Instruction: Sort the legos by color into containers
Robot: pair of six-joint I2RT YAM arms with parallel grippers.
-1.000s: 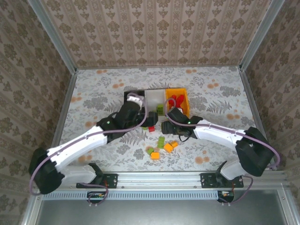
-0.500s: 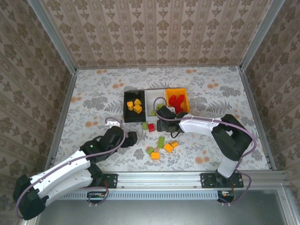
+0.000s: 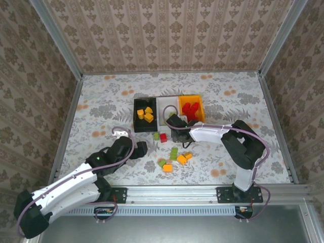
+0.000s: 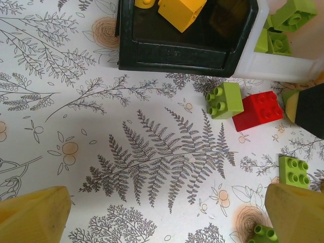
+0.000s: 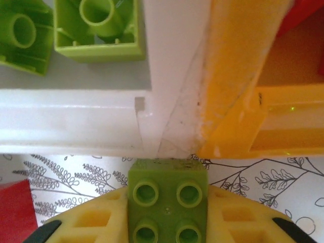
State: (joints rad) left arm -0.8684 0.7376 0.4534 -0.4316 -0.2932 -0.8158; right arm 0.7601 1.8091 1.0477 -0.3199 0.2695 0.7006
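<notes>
Five or so loose legos (image 3: 173,160), lime green and orange-yellow, sit clustered nearest the arm bases; the count is uncertain because they overlap in the top view. Left gripper (image 3: 140,149) hovers over the table (image 3: 101,116) just left of that cluster, fingers (image 4: 30,215) spread wide with nothing between them. Just beyond it, a green brick (image 4: 225,99) and a red brick (image 4: 258,110) lie touching, in front of the bins. Right gripper (image 5: 167,230) is clenched on a green lego (image 5: 167,195), studs toward the wrist camera, held just short of the joint where the white bin (image 5: 71,109) meets the orange bin (image 5: 238,76). Farthest: black bin (image 3: 135,117) holds yellow bricks (image 3: 147,114), white bin holds green bricks (image 5: 98,25), orange bin holds red bricks (image 3: 190,108).
</notes>
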